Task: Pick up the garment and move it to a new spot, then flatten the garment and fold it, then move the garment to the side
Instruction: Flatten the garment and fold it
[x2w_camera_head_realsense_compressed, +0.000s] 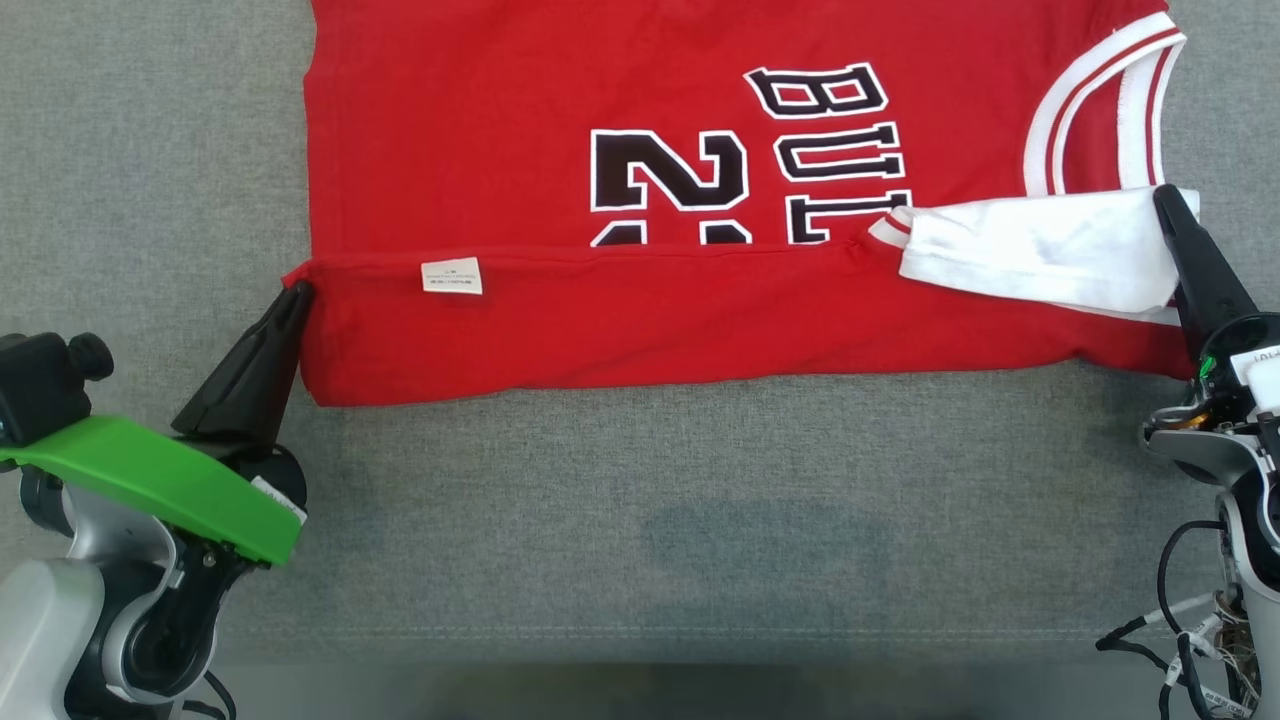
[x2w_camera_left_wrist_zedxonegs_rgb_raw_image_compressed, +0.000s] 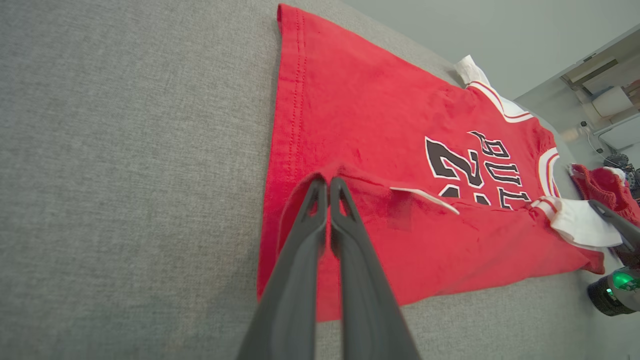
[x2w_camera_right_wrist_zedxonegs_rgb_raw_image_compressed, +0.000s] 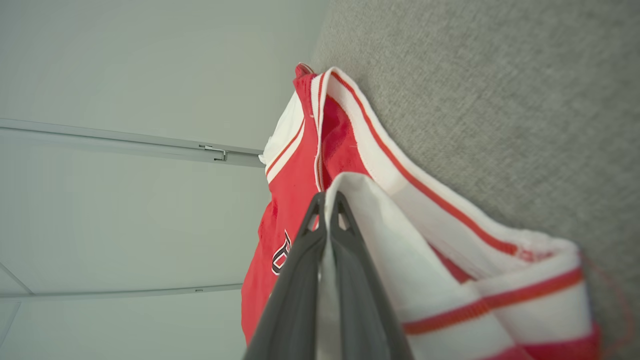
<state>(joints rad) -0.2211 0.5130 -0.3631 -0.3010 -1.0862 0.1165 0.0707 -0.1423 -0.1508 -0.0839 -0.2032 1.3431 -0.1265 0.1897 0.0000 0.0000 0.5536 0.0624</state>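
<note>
The garment (x2w_camera_head_realsense_compressed: 640, 150) is a red basketball jersey with black-and-white lettering and white trim, spread on the grey table (x2w_camera_head_realsense_compressed: 640, 500), its near edge folded over in a long strip. My left gripper (x2w_camera_head_realsense_compressed: 298, 292) is shut on the folded hem corner at the jersey's left end; the left wrist view has the fingers (x2w_camera_left_wrist_zedxonegs_rgb_raw_image_compressed: 328, 182) pinching red cloth (x2w_camera_left_wrist_zedxonegs_rgb_raw_image_compressed: 360, 125). My right gripper (x2w_camera_head_realsense_compressed: 1168, 195) is shut on the white sleeve flap at the right end. In the right wrist view its fingers (x2w_camera_right_wrist_zedxonegs_rgb_raw_image_compressed: 327, 197) clamp white fabric of the jersey (x2w_camera_right_wrist_zedxonegs_rgb_raw_image_compressed: 295, 175).
A small white label (x2w_camera_head_realsense_compressed: 451, 276) lies on the folded strip. The grey table stretches toward me below the jersey. In the left wrist view another red cloth (x2w_camera_left_wrist_zedxonegs_rgb_raw_image_compressed: 602, 187) lies beyond the table's far end, with room clutter behind.
</note>
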